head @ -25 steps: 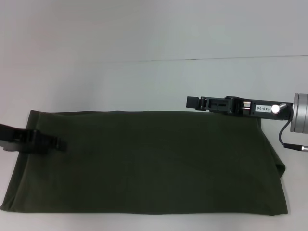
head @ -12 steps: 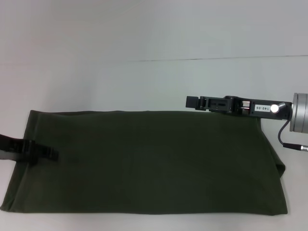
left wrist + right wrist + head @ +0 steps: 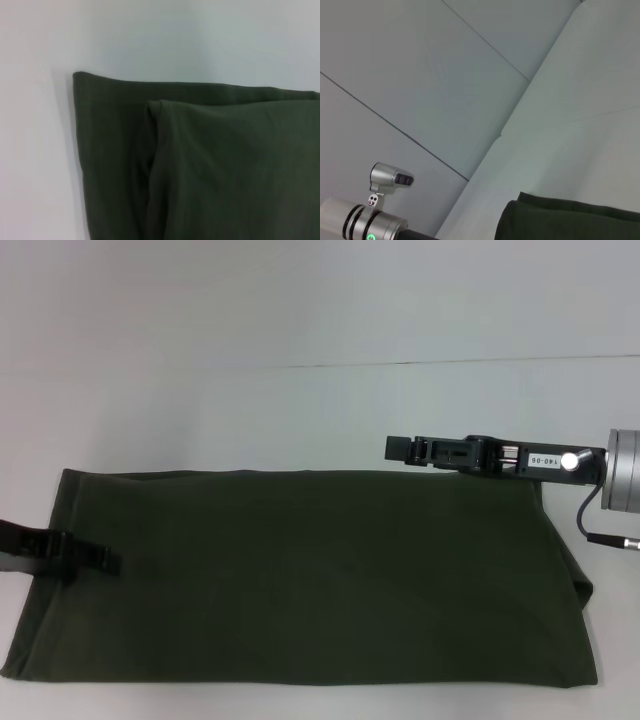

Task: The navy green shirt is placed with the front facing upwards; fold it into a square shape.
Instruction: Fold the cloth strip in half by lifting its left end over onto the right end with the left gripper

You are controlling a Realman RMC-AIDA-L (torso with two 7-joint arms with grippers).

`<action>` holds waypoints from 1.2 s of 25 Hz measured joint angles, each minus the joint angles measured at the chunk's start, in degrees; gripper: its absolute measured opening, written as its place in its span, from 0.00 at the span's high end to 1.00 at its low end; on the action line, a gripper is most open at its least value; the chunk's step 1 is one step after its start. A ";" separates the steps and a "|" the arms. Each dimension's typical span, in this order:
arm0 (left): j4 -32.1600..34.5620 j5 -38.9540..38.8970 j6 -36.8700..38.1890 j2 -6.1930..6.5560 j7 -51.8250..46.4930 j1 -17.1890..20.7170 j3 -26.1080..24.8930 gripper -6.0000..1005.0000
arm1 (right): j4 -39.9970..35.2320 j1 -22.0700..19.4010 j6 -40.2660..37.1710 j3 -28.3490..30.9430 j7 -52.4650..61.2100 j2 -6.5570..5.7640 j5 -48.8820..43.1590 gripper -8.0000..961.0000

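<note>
The navy green shirt (image 3: 320,580) lies flat on the white table (image 3: 300,410) as a long dark green rectangle, plain side up. No lettering shows. My left gripper (image 3: 105,561) sits low over the shirt's left end, just inside its edge. My right gripper (image 3: 395,449) hovers level above the shirt's far edge, right of centre, reaching in from the right. The left wrist view shows a shirt corner (image 3: 200,165) with one folded layer lying on another. A further corner of the shirt (image 3: 570,222) appears in the right wrist view.
White table surface stretches beyond the shirt to the far side, with a thin seam line (image 3: 450,363) across it. A black cable (image 3: 600,530) hangs off the right wrist near the shirt's right end. The left arm's silver wrist (image 3: 375,210) appears in the right wrist view.
My left gripper has drawn back to the left and lower, toward the shirt's left edge, then held still. The right gripper has hardly moved. The shirt has not moved.
</note>
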 joint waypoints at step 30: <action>4.59 5.38 -0.36 0.73 -2.00 0.92 -0.14 0.25 | 0.29 0.06 0.21 0.00 0.55 -0.36 0.00 0.19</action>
